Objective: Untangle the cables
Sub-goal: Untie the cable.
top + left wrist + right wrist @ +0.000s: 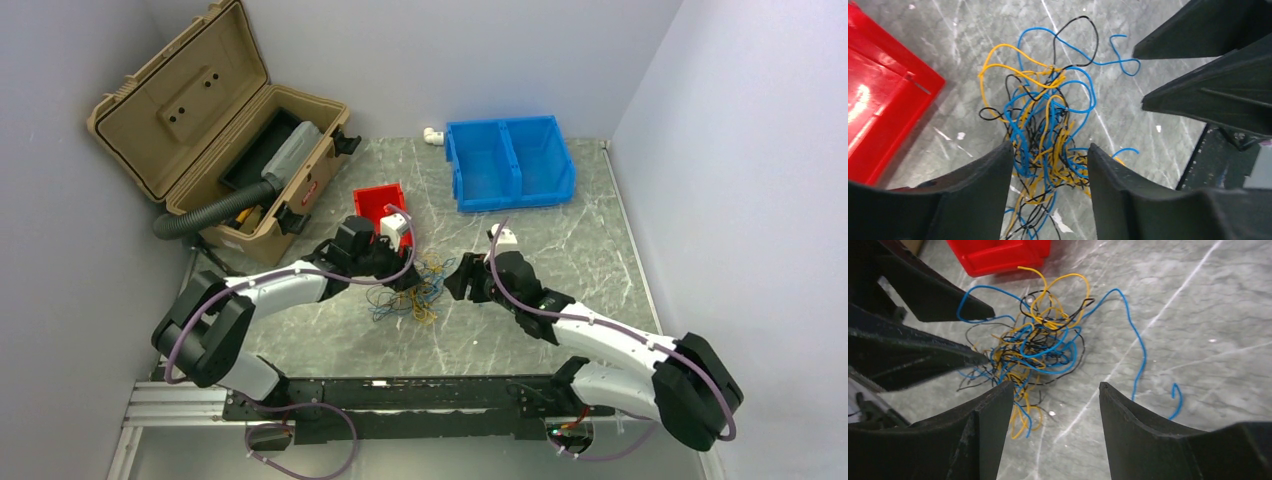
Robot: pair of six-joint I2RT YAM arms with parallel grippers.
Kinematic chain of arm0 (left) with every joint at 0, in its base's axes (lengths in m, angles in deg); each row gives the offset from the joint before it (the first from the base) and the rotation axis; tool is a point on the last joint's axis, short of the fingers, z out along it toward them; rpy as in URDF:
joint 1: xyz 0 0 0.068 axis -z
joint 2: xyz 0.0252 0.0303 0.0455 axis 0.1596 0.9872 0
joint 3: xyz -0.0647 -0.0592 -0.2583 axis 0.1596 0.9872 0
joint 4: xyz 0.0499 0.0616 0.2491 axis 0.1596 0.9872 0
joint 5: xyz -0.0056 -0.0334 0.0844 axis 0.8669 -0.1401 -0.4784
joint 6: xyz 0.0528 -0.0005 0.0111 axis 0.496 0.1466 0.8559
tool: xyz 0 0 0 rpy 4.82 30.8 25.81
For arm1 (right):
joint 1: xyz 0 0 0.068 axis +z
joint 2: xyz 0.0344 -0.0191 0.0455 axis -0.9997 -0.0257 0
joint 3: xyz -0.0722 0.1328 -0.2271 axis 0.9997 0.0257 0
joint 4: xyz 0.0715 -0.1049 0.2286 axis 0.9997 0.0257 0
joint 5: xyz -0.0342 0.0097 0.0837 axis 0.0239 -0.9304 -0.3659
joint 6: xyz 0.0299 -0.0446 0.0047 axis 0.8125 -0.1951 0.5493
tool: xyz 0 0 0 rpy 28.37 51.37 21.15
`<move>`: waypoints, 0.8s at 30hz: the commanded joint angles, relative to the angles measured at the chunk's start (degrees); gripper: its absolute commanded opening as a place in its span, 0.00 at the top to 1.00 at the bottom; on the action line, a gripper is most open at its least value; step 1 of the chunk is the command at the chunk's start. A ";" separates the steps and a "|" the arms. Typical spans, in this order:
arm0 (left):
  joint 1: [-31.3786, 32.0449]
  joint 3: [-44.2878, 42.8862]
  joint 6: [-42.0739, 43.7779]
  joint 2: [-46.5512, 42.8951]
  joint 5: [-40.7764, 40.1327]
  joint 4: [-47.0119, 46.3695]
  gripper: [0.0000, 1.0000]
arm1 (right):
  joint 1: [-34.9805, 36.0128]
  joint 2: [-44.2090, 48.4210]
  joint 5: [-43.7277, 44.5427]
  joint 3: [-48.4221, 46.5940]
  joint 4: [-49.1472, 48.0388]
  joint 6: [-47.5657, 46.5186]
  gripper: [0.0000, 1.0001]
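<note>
The cables (410,288) lie as one small tangle of thin blue, yellow-orange and black wires on the marble table, between the two grippers. In the left wrist view the tangle (1048,130) spreads ahead of and between my open left gripper (1049,150), whose jaws stand apart over its near part, holding nothing. In the right wrist view the tangle (1035,347) lies ahead and left of my open, empty right gripper (1055,387); one long blue strand (1140,345) trails to the right. In the top view the left gripper (405,272) and right gripper (462,280) face each other across the tangle.
A small red bin (380,203) stands just behind the tangle, and shows in the left wrist view (878,95). A blue two-compartment bin (510,163) sits at the back. An open tan toolbox (215,130) with a black corrugated hose (210,212) stands at the back left.
</note>
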 commanded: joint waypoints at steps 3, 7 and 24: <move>-0.03 -2.33 0.45 1.70 6.19 -0.95 0.34 | -0.01 -4.08 -2.96 0.97 -11.00 9.42 0.37; -0.02 -5.07 0.67 5.47 5.18 3.14 0.35 | 0.03 -7.88 1.00 0.18 -7.98 14.93 0.39; -0.04 -8.68 0.87 10.30 10.46 5.21 1.00 | 0.07 -24.58 -3.24 -1.50 -20.50 21.25 0.81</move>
